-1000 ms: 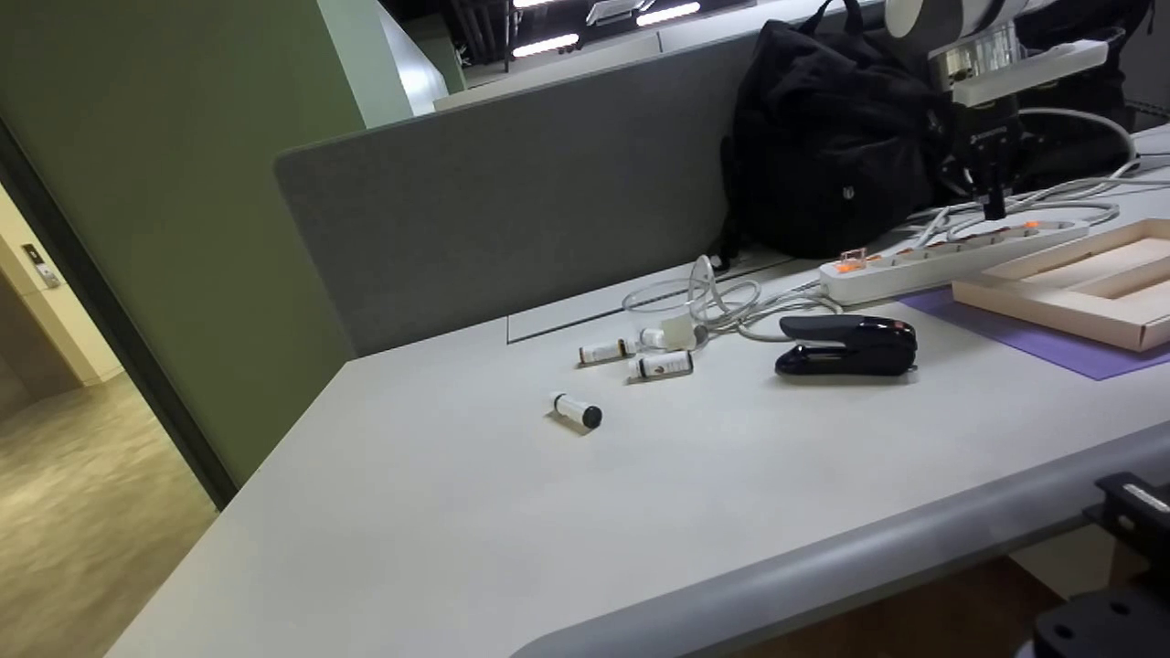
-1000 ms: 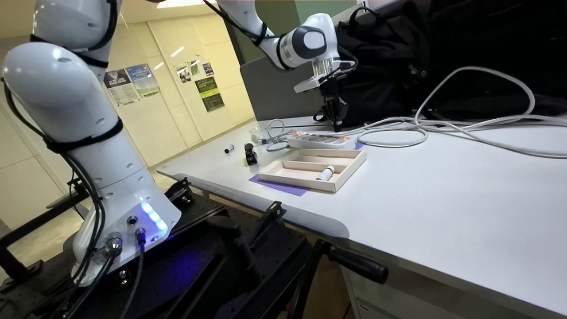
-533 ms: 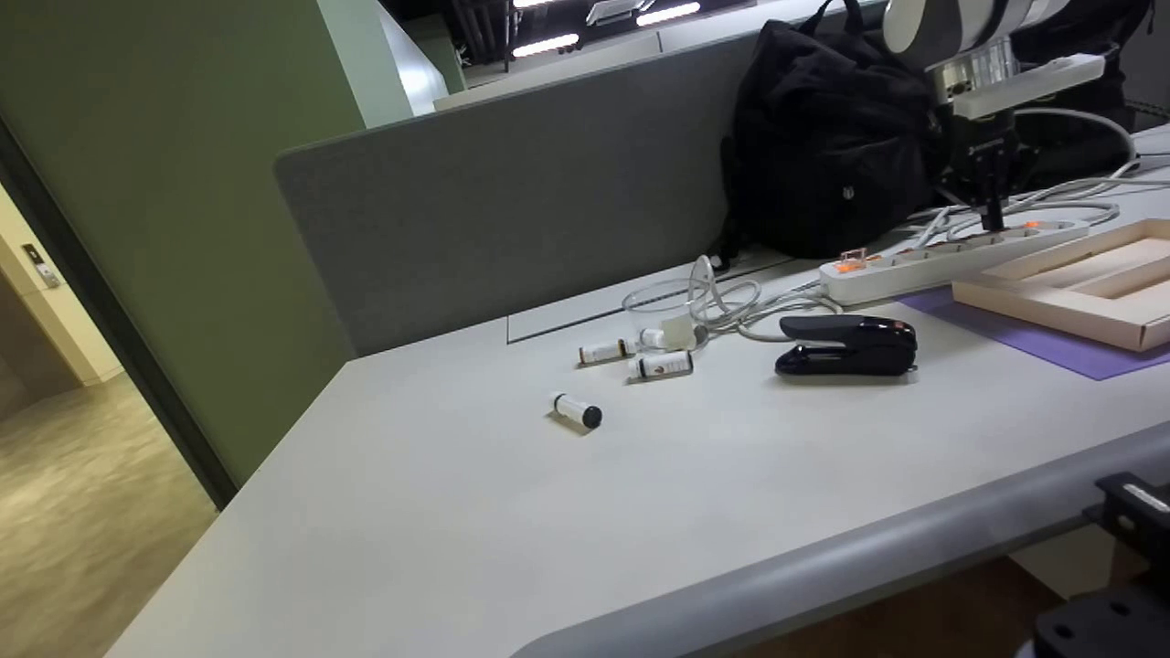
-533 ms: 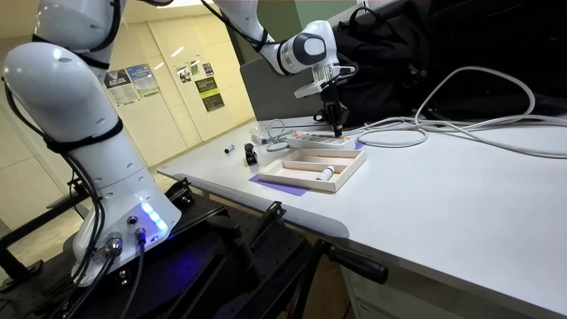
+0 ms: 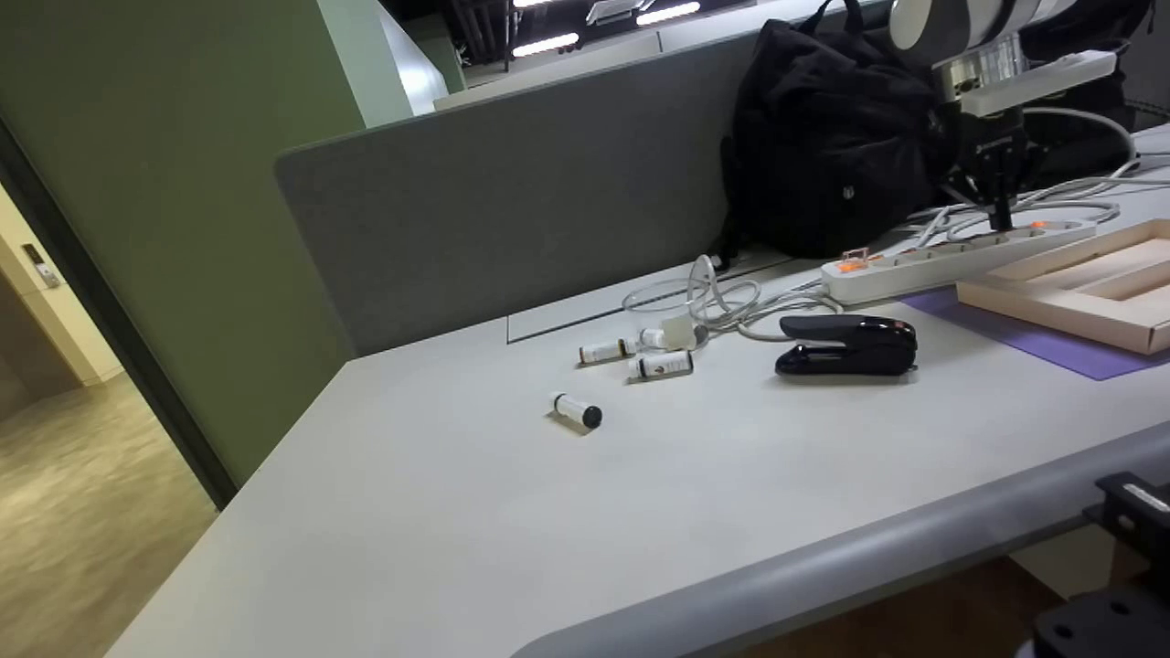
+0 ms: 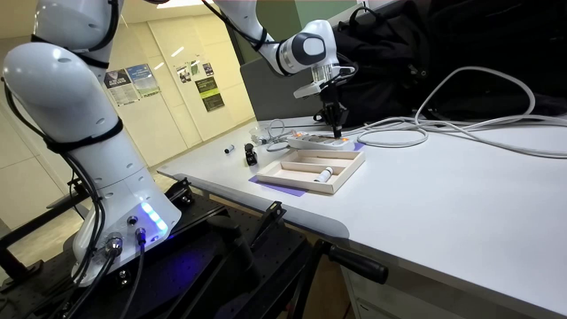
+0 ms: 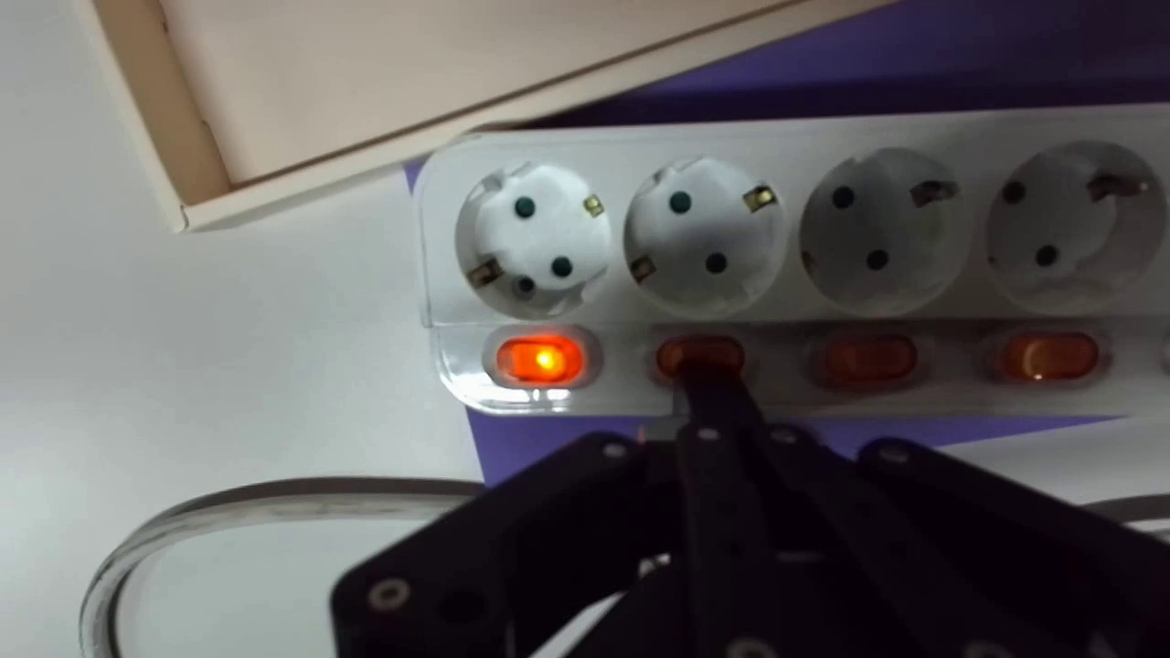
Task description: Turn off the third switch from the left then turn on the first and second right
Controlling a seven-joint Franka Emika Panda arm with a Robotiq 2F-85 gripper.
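Note:
A white power strip [image 7: 631, 402] with round sockets and orange rocker switches lies on the desk; it also shows in both exterior views [image 5: 951, 260] [image 6: 316, 142]. In the wrist view the leftmost switch [image 7: 541, 359] glows bright. The second switch [image 7: 686, 350] is unlit and partly hidden by my fingertips. The third switch [image 7: 870, 358] and fourth switch [image 7: 1051, 356] look unlit. The strip's other end is outside the wrist view; in an exterior view a switch there [image 5: 853, 265] glows. My gripper [image 7: 717, 379] is shut and empty, pointing down, its tips at the second switch, seemingly touching it.
A wooden tray [image 6: 288, 182] holding a white vial [image 6: 324, 174] stands beside the strip on a purple sheet [image 5: 1015, 343]. A black stapler [image 5: 850, 345], several vials and white cables [image 5: 731, 306] lie nearby. Black bags [image 5: 832, 137] stand behind.
My gripper came down from above the strip onto its second switch, staying shut. In the last half second the strip and the wooden tray shifted slightly.

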